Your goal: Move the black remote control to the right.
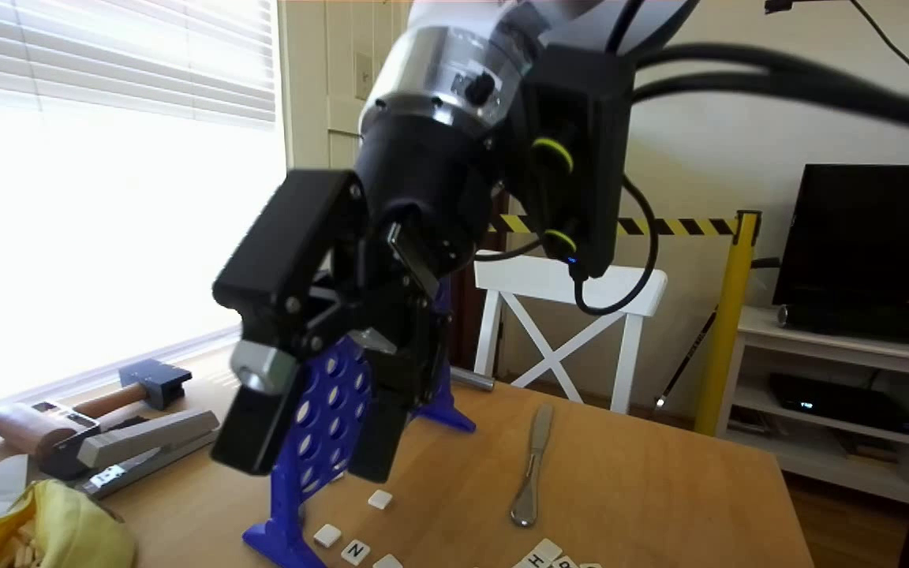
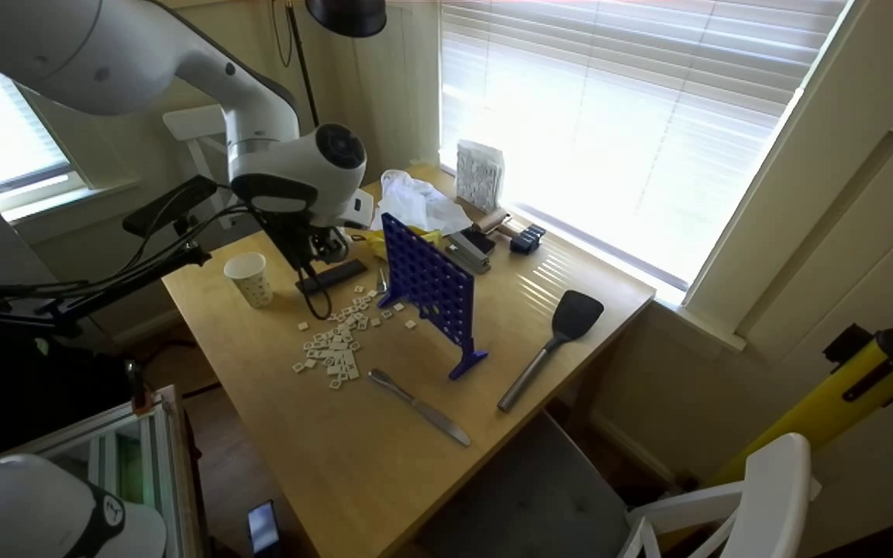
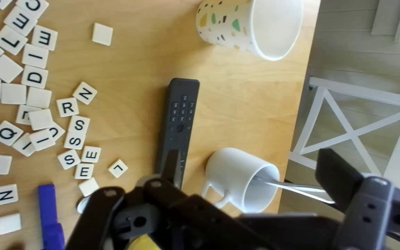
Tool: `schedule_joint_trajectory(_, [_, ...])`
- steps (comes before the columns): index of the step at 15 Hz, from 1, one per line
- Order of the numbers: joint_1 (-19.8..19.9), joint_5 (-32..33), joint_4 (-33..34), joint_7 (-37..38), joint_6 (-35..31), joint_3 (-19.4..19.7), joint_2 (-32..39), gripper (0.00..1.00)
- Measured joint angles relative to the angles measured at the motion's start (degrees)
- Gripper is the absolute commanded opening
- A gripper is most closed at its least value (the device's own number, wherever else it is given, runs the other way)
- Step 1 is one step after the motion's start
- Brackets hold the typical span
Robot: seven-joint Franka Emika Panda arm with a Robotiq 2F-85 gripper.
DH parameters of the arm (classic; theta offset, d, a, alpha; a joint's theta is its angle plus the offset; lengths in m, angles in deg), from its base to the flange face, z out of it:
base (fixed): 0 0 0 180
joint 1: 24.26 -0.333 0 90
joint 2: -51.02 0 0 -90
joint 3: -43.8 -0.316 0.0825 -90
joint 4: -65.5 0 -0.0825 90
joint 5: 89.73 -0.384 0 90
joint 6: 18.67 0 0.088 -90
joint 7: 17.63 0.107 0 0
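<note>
Tool (image 3: 249,165) parted | remote (image 3: 180,130) between mug (image 3: 233,172) and tiles (image 3: 39,97) | cup (image 3: 226,26) near

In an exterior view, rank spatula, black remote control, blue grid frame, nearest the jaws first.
1. Black remote control: pictured just below the jaws.
2. Blue grid frame: right of the remote.
3. Spatula: farther right, past the frame.

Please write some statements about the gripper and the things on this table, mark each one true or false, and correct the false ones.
1. The black remote control lies on the table. True.
2. The gripper is closed on the black remote control. False: the gripper is open.
3. The patterned cup stands upright. True.
4. The blue grid frame lies flat. False: the blue grid frame stands upright.
5. Some white tiles show no letter. True.
</note>
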Motion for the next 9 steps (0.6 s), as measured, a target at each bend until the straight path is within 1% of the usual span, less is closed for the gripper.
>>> schedule_joint_trajectory(4, [1.5,-2.3,0.5,-3.0,-2.0,0.4,3.8,1.0])
schedule_joint_trajectory(7, [1.4,-3.3,0.7,-3.4,-3.4,-0.2,6.6,1.0])
schedule_joint_trajectory(9, [1.0,-3.9,0.8,-3.6,-5.5,-1.0,8.6,1.0])
